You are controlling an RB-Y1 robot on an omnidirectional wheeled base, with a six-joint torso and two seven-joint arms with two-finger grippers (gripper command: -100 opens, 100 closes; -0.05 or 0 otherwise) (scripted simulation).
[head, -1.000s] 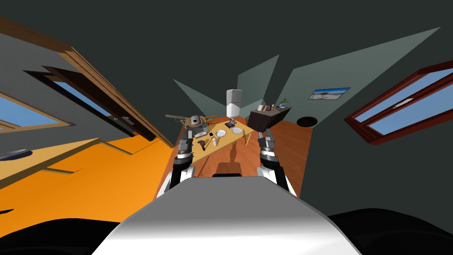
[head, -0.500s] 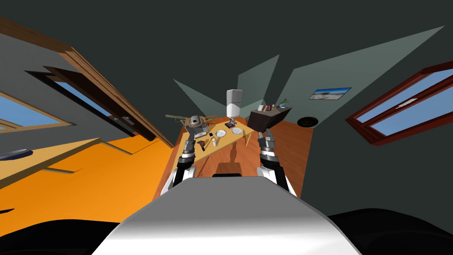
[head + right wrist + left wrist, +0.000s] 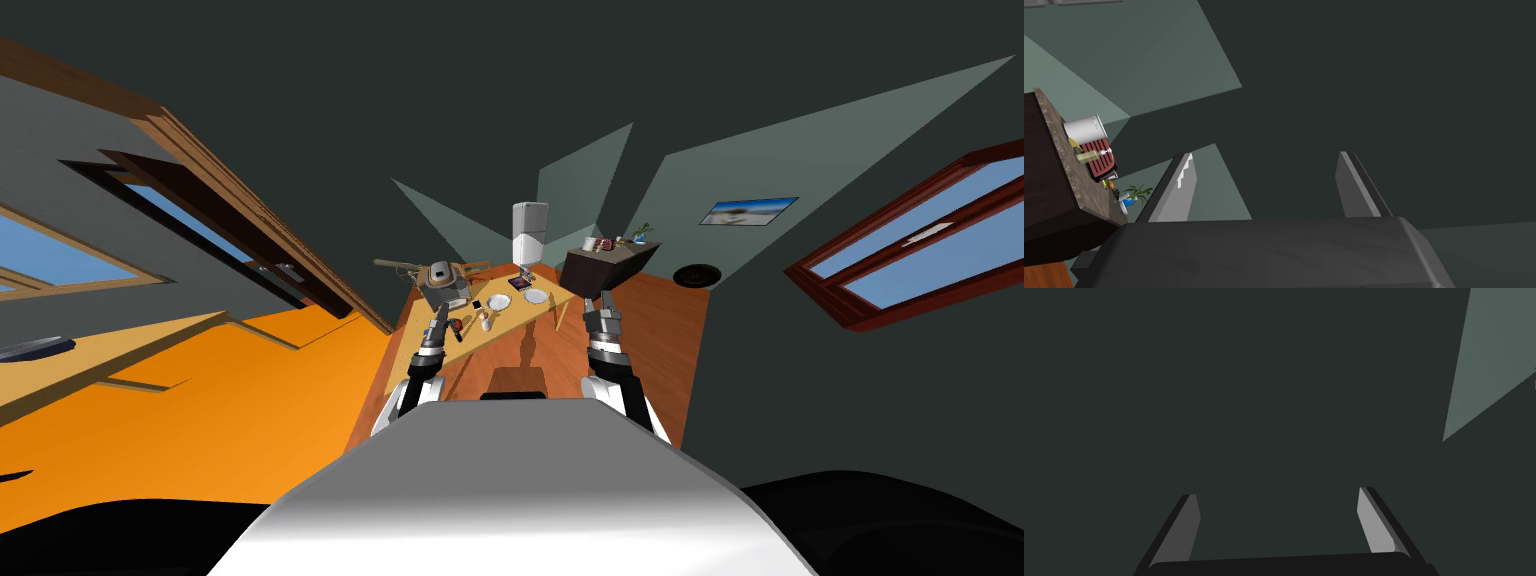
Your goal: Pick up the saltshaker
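The saltshaker (image 3: 486,320) is a small pale bottle standing near the front of the yellow table (image 3: 515,308) ahead of me. My left gripper (image 3: 440,313) is raised over the table's near left corner, a short way left of the shaker and apart from it. In the left wrist view that gripper (image 3: 1279,492) is open with nothing between its fingers. My right gripper (image 3: 606,297) is held up to the right of the table, and the right wrist view shows this gripper (image 3: 1264,155) open and empty too.
Also on the table are a grey appliance (image 3: 445,284), a red-handled tool (image 3: 456,323), two white plates (image 3: 498,301), a dark phone and a book. A white fridge (image 3: 529,232) stands behind it. A dark counter (image 3: 600,265) with small items is at the right.
My left arm has swung inward to the right and reached forward, bringing its gripper nearer the shaker. The right arm has stayed where it was.
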